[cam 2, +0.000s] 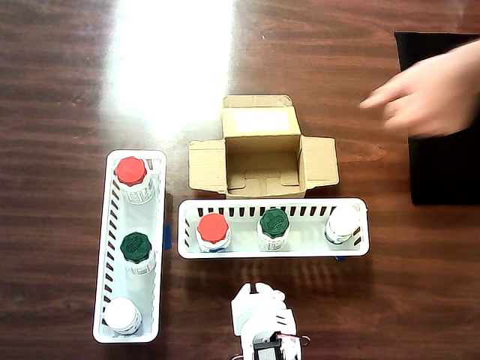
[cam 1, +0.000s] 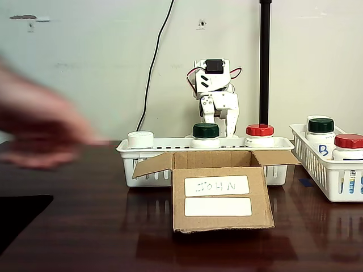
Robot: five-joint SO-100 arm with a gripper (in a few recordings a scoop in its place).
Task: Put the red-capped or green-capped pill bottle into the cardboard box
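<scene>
The arm (cam 1: 214, 96) is built from white plastic segments. A black motor block (cam 1: 214, 66) is mounted at its top. Red and black cables are looped out on both sides of that block. Dark screw holes are seen on the white shell below it.

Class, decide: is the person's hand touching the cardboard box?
Apart. The overhead view shows bare table between the hand and the cardboard box; the hand hovers off to the box's side.
</scene>
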